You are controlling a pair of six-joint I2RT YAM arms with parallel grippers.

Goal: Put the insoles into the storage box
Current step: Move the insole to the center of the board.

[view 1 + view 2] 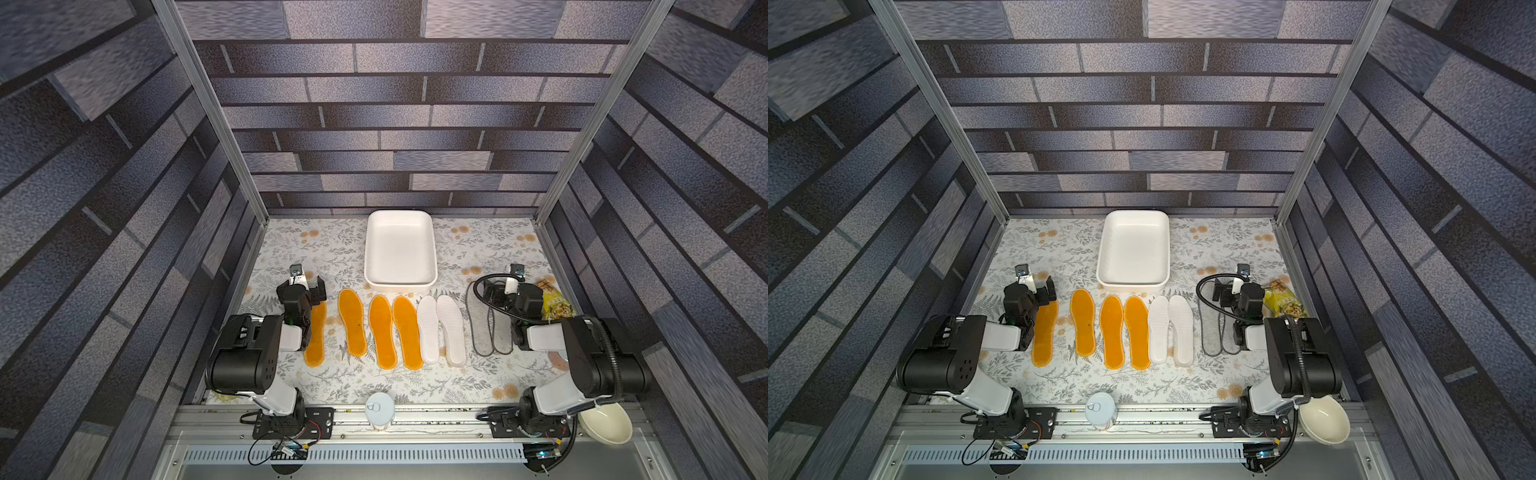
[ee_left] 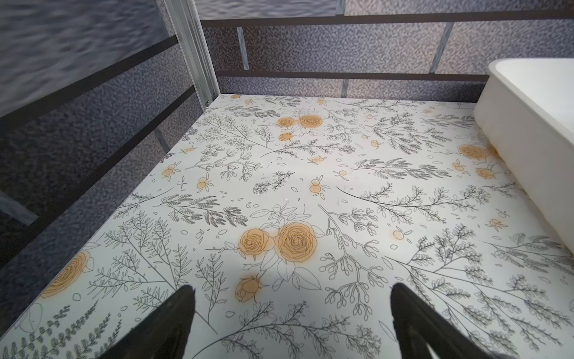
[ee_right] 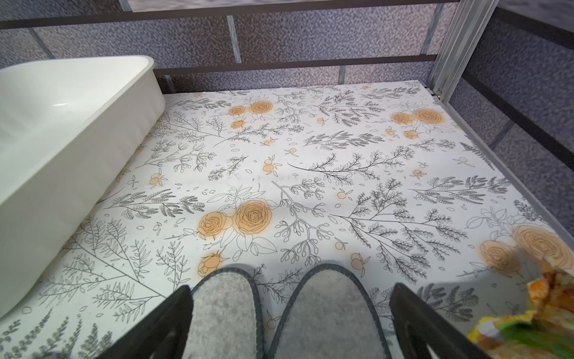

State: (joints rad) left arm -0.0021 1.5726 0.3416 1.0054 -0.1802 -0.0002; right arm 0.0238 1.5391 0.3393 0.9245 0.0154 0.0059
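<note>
The eight insoles [image 1: 384, 332] lay in a row on my side of the empty storage box [image 1: 400, 286], each long axis running toward it. My right gripper [image 3: 292, 289], jaws wide apart and holding nothing, hung over the toes of the two grey insoles [image 3: 223, 307] off the box's right near corner; my left gripper [image 2: 293, 287], also spread and empty, hung by the toe of the outermost orange insole [image 1: 316, 336] off its left near corner, each arm nearest its own end
</note>
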